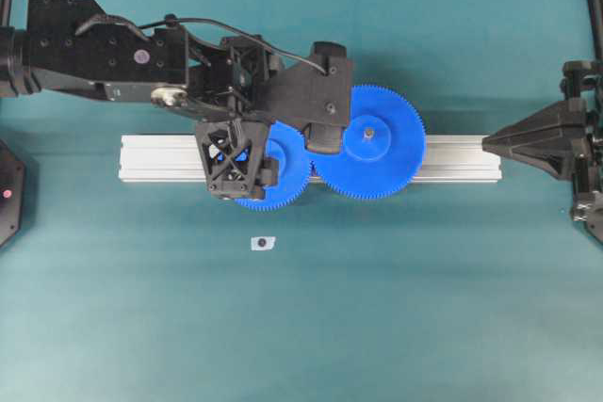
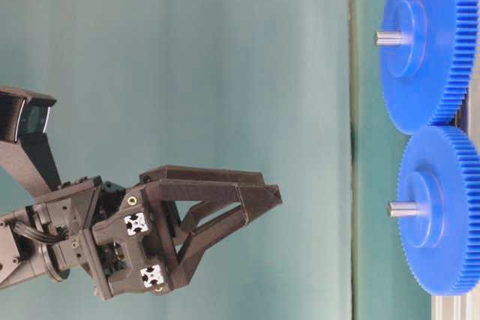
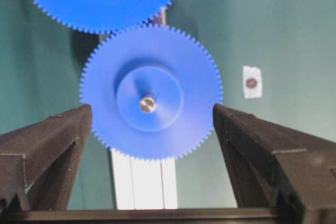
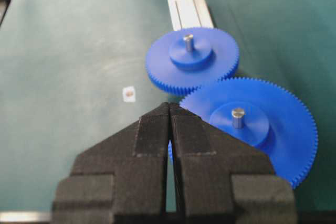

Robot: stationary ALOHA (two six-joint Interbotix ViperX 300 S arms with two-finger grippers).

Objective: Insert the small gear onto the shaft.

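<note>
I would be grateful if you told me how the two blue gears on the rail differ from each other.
The small gear is visibly narrower than the larger gear. In the overhead view the small gear sits half hidden beneath the open left end effector, while the larger gear lies almost fully exposed. Both are blue, fine-toothed, with a raised round hub and a grey pin through the centre; they sit rim to rim on the aluminium rail.

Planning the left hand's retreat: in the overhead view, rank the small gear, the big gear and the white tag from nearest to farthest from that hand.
1. Small gear: right under the open left hand, seated on its pin on the rail.
2. Big gear: just right of the hand, meshing with the small one.
3. White tag: alone on the mat, below the rail.
</note>
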